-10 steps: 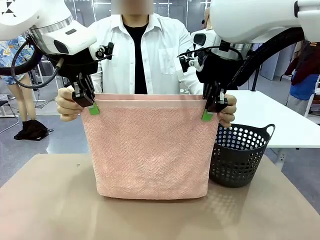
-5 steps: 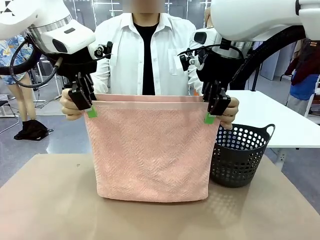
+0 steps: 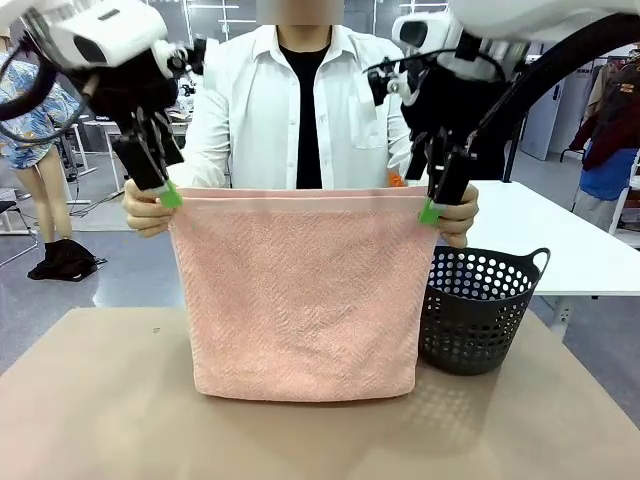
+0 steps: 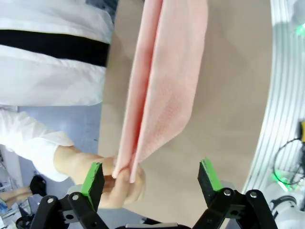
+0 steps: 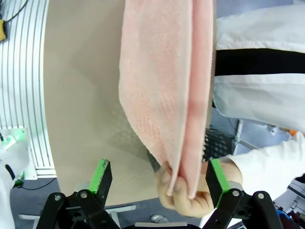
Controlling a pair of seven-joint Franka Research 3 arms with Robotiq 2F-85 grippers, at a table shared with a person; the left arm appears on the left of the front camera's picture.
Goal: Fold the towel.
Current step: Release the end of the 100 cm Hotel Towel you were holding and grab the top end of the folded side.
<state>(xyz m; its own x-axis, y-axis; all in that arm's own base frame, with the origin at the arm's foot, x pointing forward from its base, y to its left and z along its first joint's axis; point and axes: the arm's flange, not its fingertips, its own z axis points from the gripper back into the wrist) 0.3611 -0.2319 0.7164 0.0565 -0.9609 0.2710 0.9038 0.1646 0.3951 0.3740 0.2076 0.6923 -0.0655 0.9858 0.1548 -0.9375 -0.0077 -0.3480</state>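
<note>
Both arms just lifted: left arm (image 3: 90, 35) and right arm (image 3: 520, 30) sit higher than a second ago, and they've let go of the top corners they were pinching. So the towel (image 3: 300, 290), salmon pink and doubled over, now hangs purely from the person's grip. Its top edge is level and the bottom is down at the tan surface (image 3: 100, 400), with the dark basket (image 3: 480, 310) just beside it on the robot's right. Up close, the left claw (image 3: 165, 190) is spread wide, green pads either side of the cloth without pinching it, and the right claw (image 3: 435, 205) is the same deal, nothing held. The person's one hand (image 3: 148, 212) and other hand (image 3: 460, 218) pinch the upper corners right by those pads. My guess: it's a handover, half-fold done, another fold or a lay-down still to come. Writing-wise, no brand, tag or label I can read anywhere.
</note>
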